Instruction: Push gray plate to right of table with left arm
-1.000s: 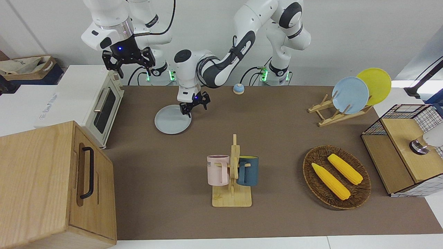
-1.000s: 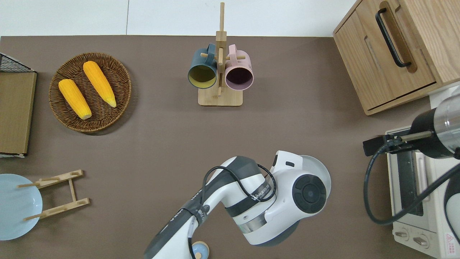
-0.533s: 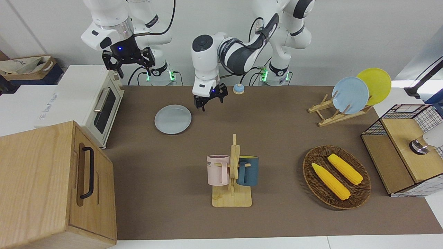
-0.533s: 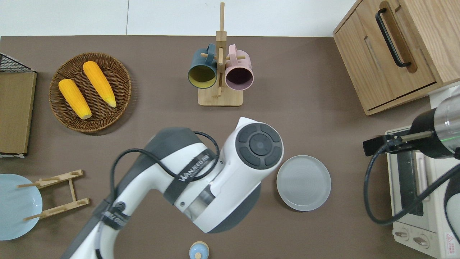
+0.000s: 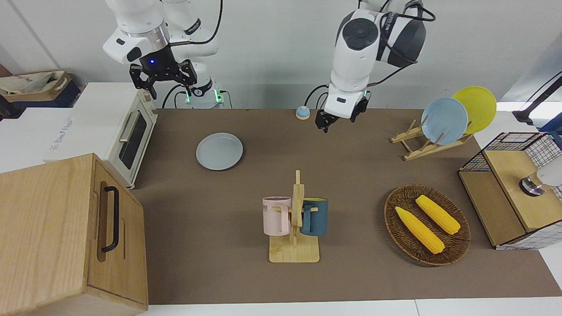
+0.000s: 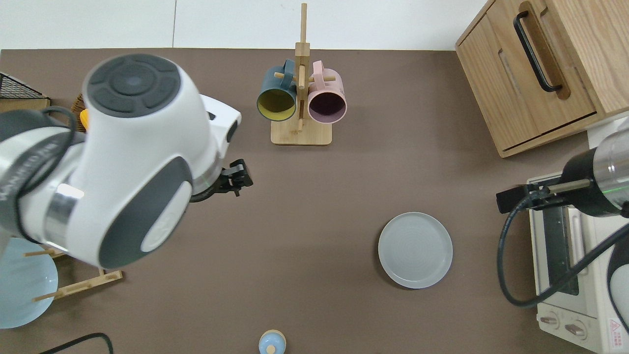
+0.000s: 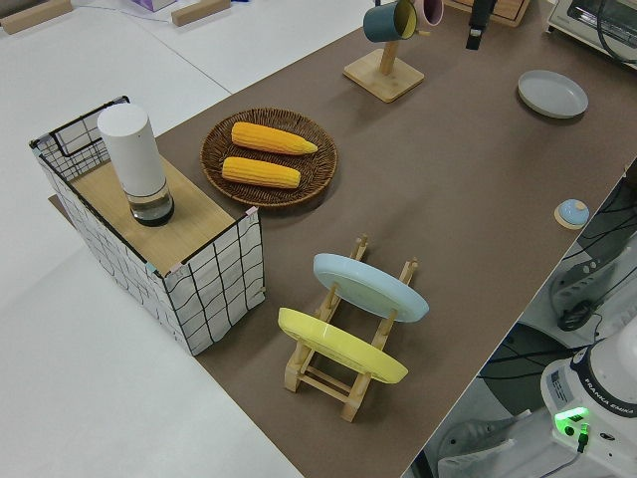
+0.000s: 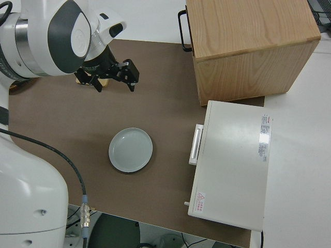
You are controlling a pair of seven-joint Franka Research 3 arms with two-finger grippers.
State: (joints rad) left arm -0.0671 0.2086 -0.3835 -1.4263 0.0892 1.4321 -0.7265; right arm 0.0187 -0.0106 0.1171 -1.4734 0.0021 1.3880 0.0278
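Observation:
The gray plate [image 5: 219,151] lies flat on the brown table [image 5: 351,175], near the toaster oven toward the right arm's end; it also shows in the overhead view [image 6: 415,250] and the right side view [image 8: 131,150]. My left gripper [image 5: 336,119] is up in the air, open and empty, well apart from the plate. In the overhead view it [image 6: 236,178] is over bare tabletop between the mug rack and the corn basket. The right side view shows its fingers [image 8: 131,81] spread. My right gripper [image 5: 162,81] is parked, open.
A toaster oven [image 5: 127,127] and a wooden cabinet [image 5: 66,228] stand at the right arm's end. A mug rack [image 5: 295,219] stands mid-table. A corn basket [image 5: 426,224], a plate rack [image 5: 443,120] and a wire crate [image 5: 513,188] fill the left arm's end. A small bell [image 5: 302,113] sits nearest the robots.
My left arm rose off the gray plate and swung away toward the left arm's end of the table. The plate stayed where it was. The right arm has not moved.

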